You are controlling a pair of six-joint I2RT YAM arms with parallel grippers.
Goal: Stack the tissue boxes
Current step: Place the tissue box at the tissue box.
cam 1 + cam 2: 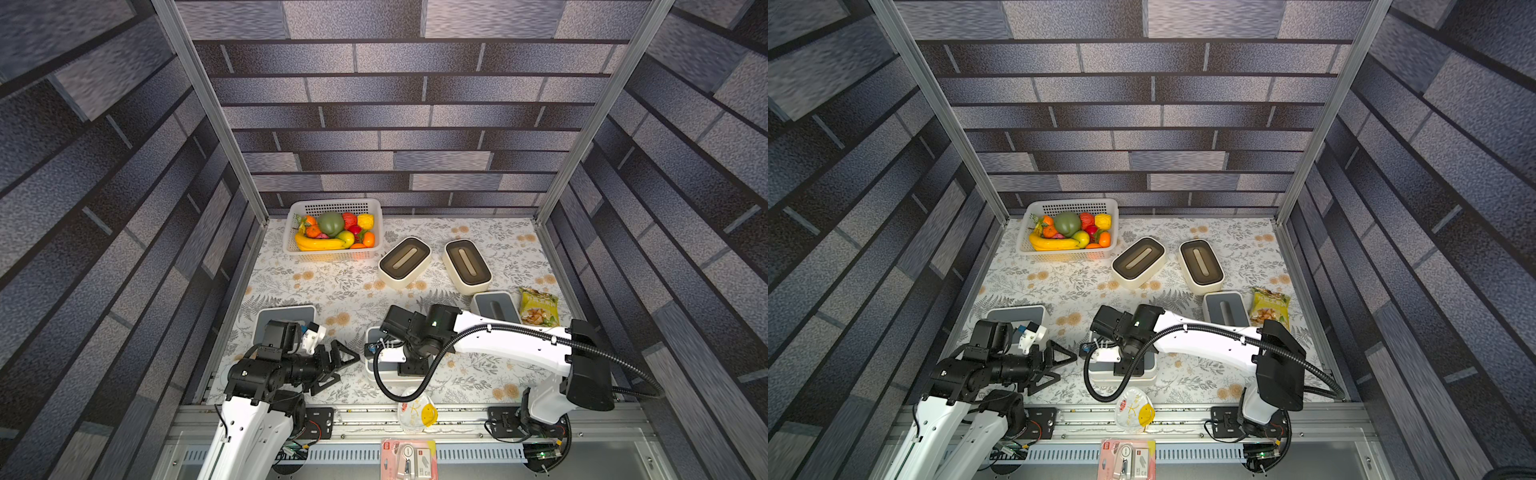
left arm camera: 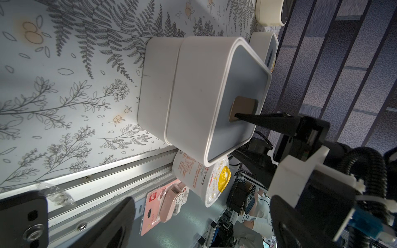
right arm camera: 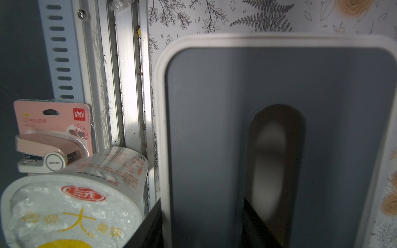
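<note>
Across the near half of the floral table point(image 1: 332, 291) we enter first the right arm point(image 1: 511, 336): rooted at the near rail point(image 1: 465, 415) on the right, white forearm stretched leftward, wrist bent down over a two-high stack at near centre. On it the right gripper point(image 2: 235, 134) is releasing the top grey-lidded box point(image 2: 199, 96), one finger point(image 2: 268, 120) down in the lid slot, the other outside the near wall. That box sits on a lower white box point(image 2: 156, 90), lid hidden.

Next, the left arm point(image 1: 249, 419): rising from the rail's left end, elbow folded, wrist tilted downward, pointing right toward the stack. Its left gripper point(image 1: 349, 366) has jaws spread wide, holding nothing, just left of the stack.

Then the fruit basket point(image 1: 332, 204): far left.

Loose boxes:
- left grey-lidded box point(image 1: 286, 313), partly under the left arm
- right grey-lidded box point(image 1: 505, 303), behind the right forearm
- left cream box point(image 1: 404, 262) and right cream box point(image 1: 467, 266), dark-brown lids, side by side toward the far right

Writing:
- pink stapler card point(image 3: 53, 128), nearest of all, red badge reading "deli", repeated on the stapler hinge
- white tub point(image 3: 71, 204) beside it, yellow "大" legible on the lid
- snack bag point(image 1: 538, 307) at the right edge, print too small for us to read
</note>
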